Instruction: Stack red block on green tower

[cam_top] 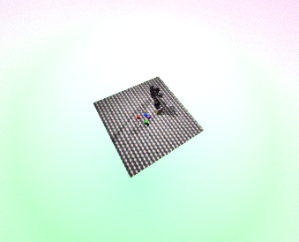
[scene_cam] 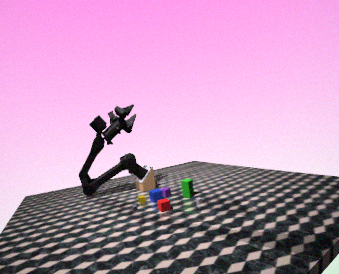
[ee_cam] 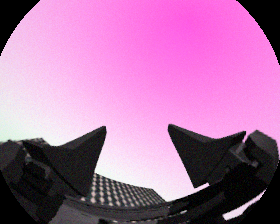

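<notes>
The table (cam_top: 130, 155) (scene_cam: 162, 245) (ee_cam: 121, 194), patterned in dark and pale lozenges, carries the whole arrangement. The black arm (cam_top: 154, 92) (scene_cam: 90, 162) is folded well back from the blocks. Its end effector (scene_cam: 134, 111) (ee_cam: 138, 128) is raised, with fingers spread wide and nothing between them; the approach to the red block is not yet made. A tan wedge-shaped body (cam_top: 159, 112) (scene_cam: 146, 181) stands near the arm's lower part.

The green tower (cam_top: 146, 121) (scene_cam: 187, 188) stands upright and narrow. Its small top would probably demand a centred, level placement and a gentle release, since a sideways push could topple it. The blue block (cam_top: 145, 114) (scene_cam: 155, 195) lies beside the purple block. The red block (cam_top: 138, 117) (scene_cam: 164, 205) rests on the table, apart from the tower; it is probably light, rigid and not fragile, best gripped squarely across two opposite side faces, leaving its underside free. The purple block (cam_top: 149, 117) (scene_cam: 166, 192) and yellow block (cam_top: 145, 111) (scene_cam: 141, 199) are smaller neighbours to avoid.
</notes>
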Robot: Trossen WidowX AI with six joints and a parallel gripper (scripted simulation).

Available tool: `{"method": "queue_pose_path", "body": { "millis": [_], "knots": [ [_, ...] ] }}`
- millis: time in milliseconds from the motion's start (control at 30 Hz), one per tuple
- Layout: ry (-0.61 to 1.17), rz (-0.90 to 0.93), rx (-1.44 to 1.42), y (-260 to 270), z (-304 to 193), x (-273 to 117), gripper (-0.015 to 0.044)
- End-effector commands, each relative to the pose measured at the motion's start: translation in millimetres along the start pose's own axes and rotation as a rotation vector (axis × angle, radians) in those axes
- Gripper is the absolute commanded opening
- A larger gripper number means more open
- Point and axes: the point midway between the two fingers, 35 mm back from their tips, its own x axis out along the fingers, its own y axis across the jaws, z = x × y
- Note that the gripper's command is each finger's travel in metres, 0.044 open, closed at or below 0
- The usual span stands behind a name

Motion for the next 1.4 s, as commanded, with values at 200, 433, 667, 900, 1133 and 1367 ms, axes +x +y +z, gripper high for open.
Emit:
{"method": "queue_pose_path", "body": {
  "millis": [200, 433, 667, 900, 1133, 1367],
  "knots": [
    [0.193, -0.047, 0.141, -21, -27, 9, 0.044],
    [0.433, -0.124, 0.326, -46, -64, 13, 0.044],
    [0.664, -0.222, 0.509, -69, -102, 9, 0.044],
    [0.89, -0.339, 0.679, -89, -141, -2, 0.044],
    [1.11, -0.471, 0.831, -105, -179, -20, 0.044],
    [1.325, -0.615, 0.961, -118, -216, -44, 0.044]
  ]
}}
